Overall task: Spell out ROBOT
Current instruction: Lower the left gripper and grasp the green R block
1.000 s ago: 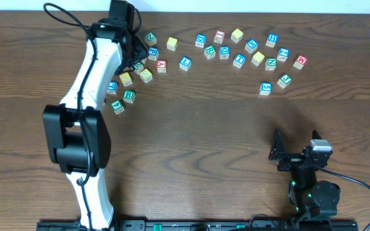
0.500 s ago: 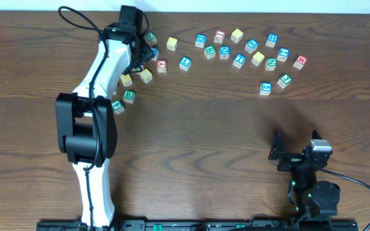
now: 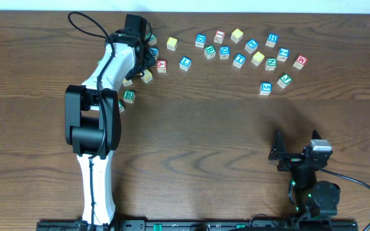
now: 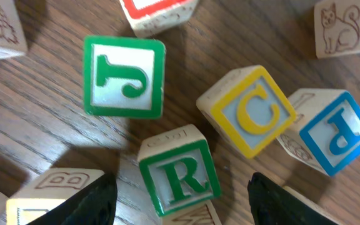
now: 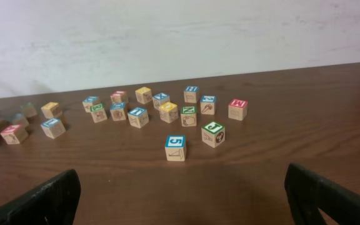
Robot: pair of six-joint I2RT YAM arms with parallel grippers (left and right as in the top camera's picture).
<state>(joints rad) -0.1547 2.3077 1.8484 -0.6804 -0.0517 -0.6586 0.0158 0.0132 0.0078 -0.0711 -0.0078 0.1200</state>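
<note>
In the left wrist view the green-lettered R cube (image 4: pixel 179 178) lies on the wood between my left gripper's (image 4: pixel 180 209) dark fingers (image 4: pixel 86 205). Bare wood shows on both sides of it, and the gripper is open. Overhead, the left gripper (image 3: pixel 143 59) hangs over the left cluster of cubes and hides the R. The green-lettered B cube (image 3: pixel 129 96) sits just below that cluster, beside the arm. Two yellow-topped cubes (image 3: pixel 147 76) lie close to the gripper. My right gripper (image 3: pixel 279 154) rests open at the near right, with nothing between its fingers (image 5: pixel 42 200). Which cube is the T I cannot tell.
Around the R lie a green J cube (image 4: pixel 125 76), a yellow C cube (image 4: pixel 253 109) and a blue P cube (image 4: pixel 336 131). A cube with an engraved B on its side (image 4: pixel 55 187) touches the left finger. Several more cubes (image 3: pixel 239 59) arc across the back; a blue 5 cube (image 5: pixel 175 147) stands nearest.
The left arm has swung to the right, and its gripper has moved right along the back, over the left cluster. The right arm has not moved.
</note>
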